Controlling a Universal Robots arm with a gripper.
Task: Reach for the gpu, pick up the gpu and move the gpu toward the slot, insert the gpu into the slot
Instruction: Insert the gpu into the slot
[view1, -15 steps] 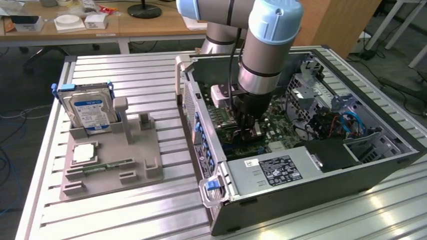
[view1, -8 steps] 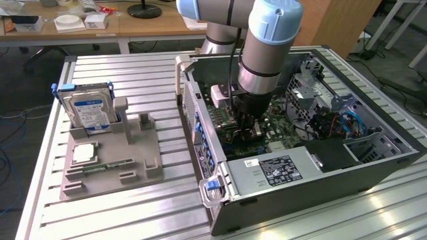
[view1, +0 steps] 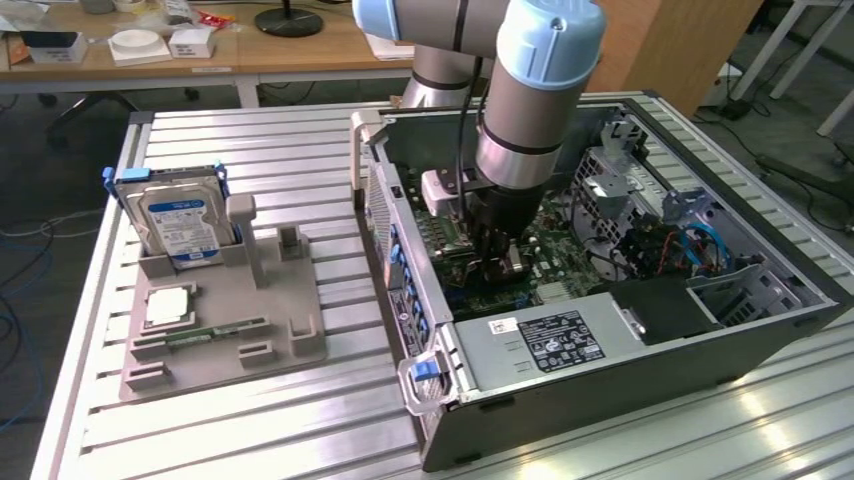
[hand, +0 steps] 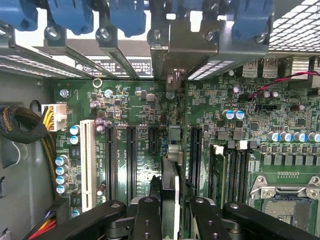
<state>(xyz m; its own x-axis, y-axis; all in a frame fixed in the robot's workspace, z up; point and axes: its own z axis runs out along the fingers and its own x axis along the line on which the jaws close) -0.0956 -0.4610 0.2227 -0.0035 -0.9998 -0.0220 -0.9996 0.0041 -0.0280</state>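
Silver and open-sided, the computer case (view1: 601, 380) sits closest in the exterior view, lying on the ribbed metal bench (view1: 267, 430). My arm comes down into it from above, and the hand (view1: 497, 262) is low over the motherboard (view1: 561, 275), near the middle of the case. On the exterior view's left, well apart from the case, the grey parts tray (view1: 220, 330) holds the hard drive (view1: 183, 225) upright and a memory stick (view1: 214, 330) standing on its long edge in its groove. I see no card left on that tray, so I judge the pickup done and the carry across done too.

From the wrist view, the black fingers (hand: 145, 220) close narrowly on the gpu (hand: 170, 200), which I see edge-on: a thin card standing upright between them, running away from the camera toward the rear brackets (hand: 170, 45) of the case. It sits between two of the long black expansion slots (hand: 131, 155), roughly in line with the shorter slot just beside its far end. Whether the card's edge has already met a slot I cannot tell; the contact point is hidden under the card itself. My judgement is that the work stands at the insertion stage, with the card aligned over the board and seating not yet confirmed.
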